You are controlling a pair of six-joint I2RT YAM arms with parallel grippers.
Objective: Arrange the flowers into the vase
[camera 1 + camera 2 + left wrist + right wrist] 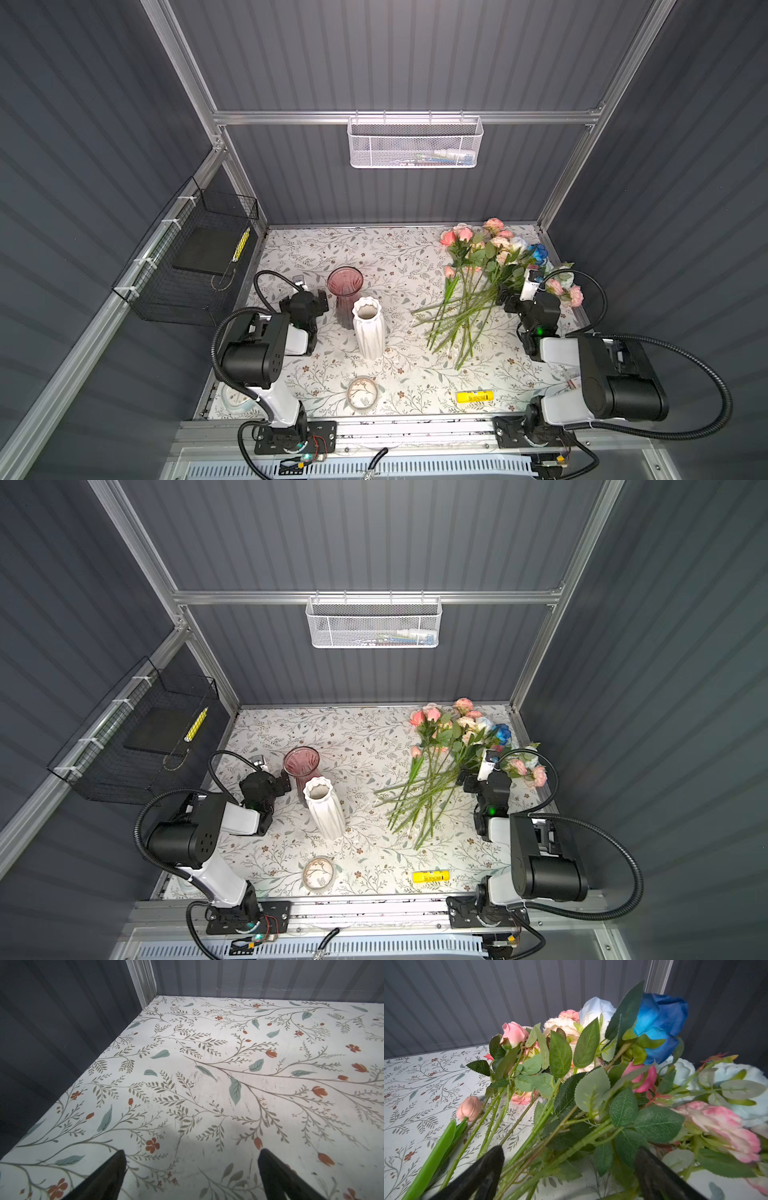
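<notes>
- Floral-printed tabletop (pixel 421 1084) lies just under the right gripper (pixel 570 1153), whose jaws stand wide apart and hold nothing.
- Directly ahead of its fingertips, green stems of the flowers (pixel 571 1093) cross in a loose fan. Whether the fingers straddle any stem at its own level cannot be told.
- The step in hand looks like picking a stem. It should go best if the jaws come down on one stem only, on the bare stretch below the leaves, where neighbours lie apart.
- A little further ahead the leaves overlap thickly, and closing there would likely drag several stems along.
- Beyond the leaves sit the blooms, with the deep blue rose (pixel 660 1026) not far from the fingers, towards the right wall.
- Well off to the gripper's side, across bare tabletop, stands the white vase (pixel 368 328) with the pink glass vase (pixel 344 291) close behind it. Which one is meant cannot be told.
- Furthest off, beside the vases, the left gripper (pixel 192 1152) is spread wide and empty, free to steady a vase.
</notes>
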